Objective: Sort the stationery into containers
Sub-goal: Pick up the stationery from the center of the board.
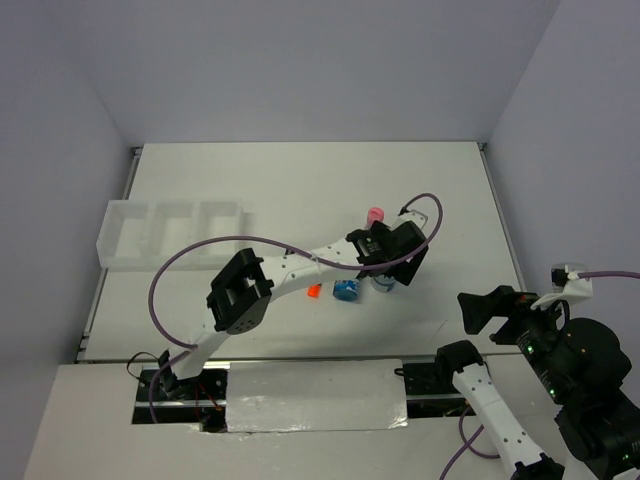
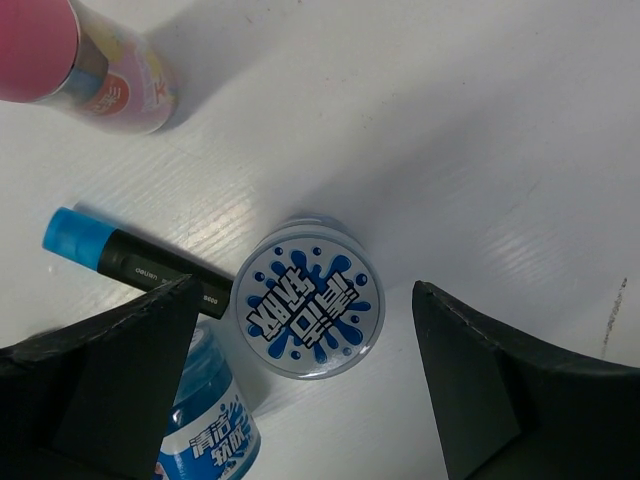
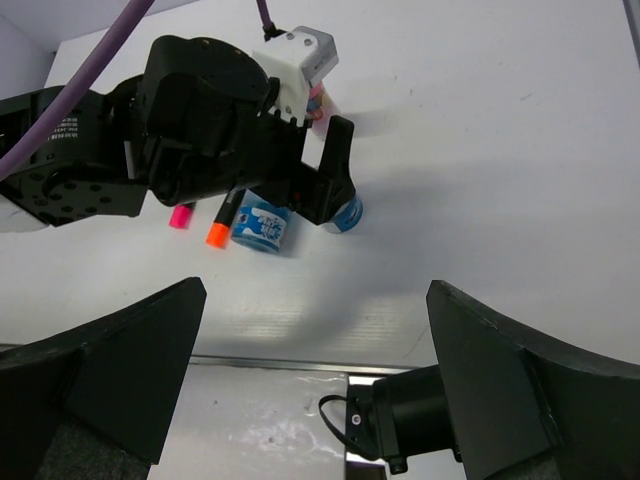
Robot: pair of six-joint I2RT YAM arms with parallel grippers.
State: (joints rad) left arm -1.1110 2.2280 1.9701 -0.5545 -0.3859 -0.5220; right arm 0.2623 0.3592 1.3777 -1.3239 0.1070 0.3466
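Note:
My left gripper [image 2: 303,300] is open and hangs just above a round blue-and-white tub standing upright, one finger on each side, not touching it. A second tub lies on its side by the left finger. The blue-tipped black marker [image 2: 130,260] lies beside both tubs. The pink-capped tube [image 2: 80,60] stands a little beyond them. The orange-tipped marker [image 3: 217,230] and pink-tipped marker [image 3: 181,216] lie under the left arm. The white three-compartment tray [image 1: 175,232] sits at the far left. My right gripper [image 3: 315,400] is open and empty, near the table's front edge.
The left arm [image 1: 290,275] and its purple cable [image 1: 200,250] stretch across the table's middle. A metal plate [image 1: 315,395] lies along the near edge between the arm bases. Grey walls close in the table on three sides.

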